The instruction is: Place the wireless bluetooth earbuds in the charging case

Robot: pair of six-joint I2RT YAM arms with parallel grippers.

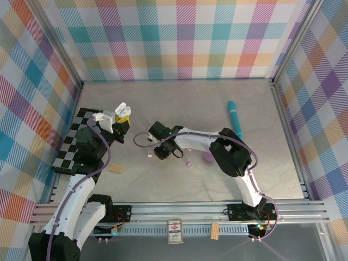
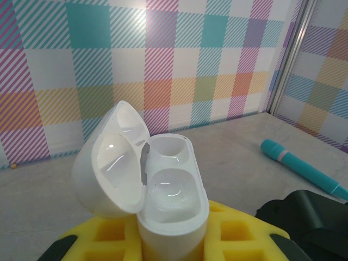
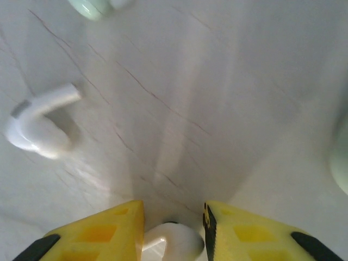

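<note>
Step in hand, as judged: pick-up of the first bud. The right end effector [image 3: 173, 218] is set low on the desk [image 1: 217, 185], jaws narrowed around a white earbud [image 3: 173, 242]. The pads are at or nearly at its sides; a firm grip cannot be told. A second white earbud [image 3: 38, 126] is lying just beside it. The left end effector [image 2: 173, 242] is clamped on the charging case [image 2: 171, 185], held up at left, lid open, both wells empty. Next move: grip to be confirmed, jaws reopened.
</note>
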